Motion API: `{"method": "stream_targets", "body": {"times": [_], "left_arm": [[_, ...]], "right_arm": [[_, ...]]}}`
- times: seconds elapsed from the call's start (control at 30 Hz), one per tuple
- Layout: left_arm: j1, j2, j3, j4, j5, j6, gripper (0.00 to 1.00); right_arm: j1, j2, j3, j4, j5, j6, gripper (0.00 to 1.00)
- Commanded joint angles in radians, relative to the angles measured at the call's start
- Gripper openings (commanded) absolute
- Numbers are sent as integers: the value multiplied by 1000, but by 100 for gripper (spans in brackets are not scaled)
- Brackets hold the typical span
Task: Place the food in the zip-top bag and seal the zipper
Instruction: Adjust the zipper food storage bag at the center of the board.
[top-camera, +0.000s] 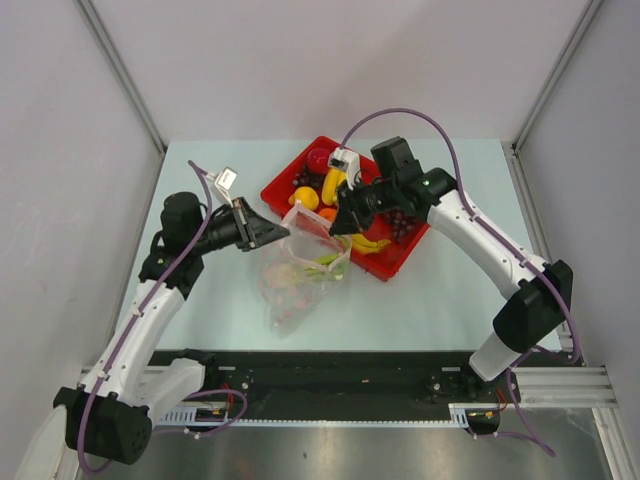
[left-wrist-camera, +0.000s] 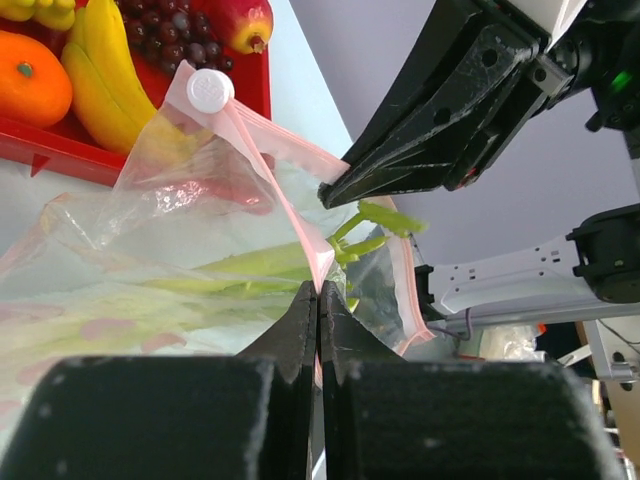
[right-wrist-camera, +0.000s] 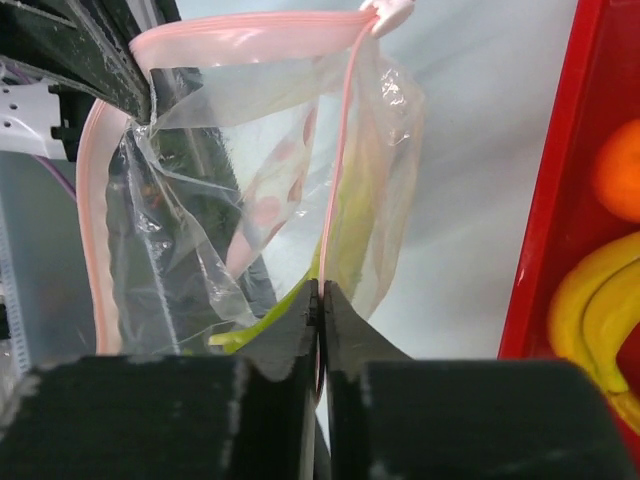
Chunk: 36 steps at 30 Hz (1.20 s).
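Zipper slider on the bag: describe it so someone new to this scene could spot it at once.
Find the red tray mid-table. The clear zip-top bag hangs open on its near side. Follow its pink zipper to the end nearest the tray: the slider is the only white, round button there.

Table: pale blue-green top (top-camera: 440, 300), smooth and matte, running from side wall to side wall in the overhead view.
Back wall: here's a plain white panel (top-camera: 340, 60), flat and evenly lit.
Side walls: left panel (top-camera: 60, 200) and right panel (top-camera: 600, 200), the same white, both angling in toward the back.
Corner posts: grey metal strips, left (top-camera: 120, 75) and right (top-camera: 560, 75), right where the side panels meet the back one.
Near edge: black strip (top-camera: 340, 385) along the table's front, an aluminium rail (top-camera: 560, 385) at its right end, a brushed metal sheet (top-camera: 350, 455) below.
Light: soft, from above; faint shadows on the tabletop, a dull sheen on the metal sheet.
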Motion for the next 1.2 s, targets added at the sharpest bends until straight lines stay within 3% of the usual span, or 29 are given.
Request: {"method": "stream_targets", "body": {"times": [0.0,0.17,0.27,0.4,0.47,0.53,0.63,0.73,0.83,0.9,1.03,1.17], "left_arm": [[6,-25,-1,2,-3,82,0],[6,-47,128,-167,-6,350,0],[1,-71,246,-238,-11,425,0],[-53,-119,215,-276,-98,507,0],[-102,-119,168,-298,-112,563,0],[-138,-127,176,-313,-114,563,0],[-168,-160,159,-289,-126,529,0],[-191,-160,171,-293,-117,509,0],[-191,-142,286,-342,-112,486,0],[-192,-148,305,-374,-117,481,0],[-191,-163,205,-352,-82,436,0],[-191,-168,248,-333,-97,434,0]], "right_arm": [[-5,0,95,-17,-12,11,0],[52,-27,260,-60,-87,82,0],[129,-22,363,-117,-73,126,0],[164,-13,206,-141,20,48,0],[153,42,197,-167,-12,21,0],[162,67,295,-207,-59,25,0],[170,69,330,-192,76,-87,0],[117,154,478,-259,-19,-47,0],[91,201,688,-324,-88,6,0],[100,153,611,-269,-67,-7,0],[112,142,333,-233,6,-212,0],[118,239,500,-380,-76,-280,0]]}}
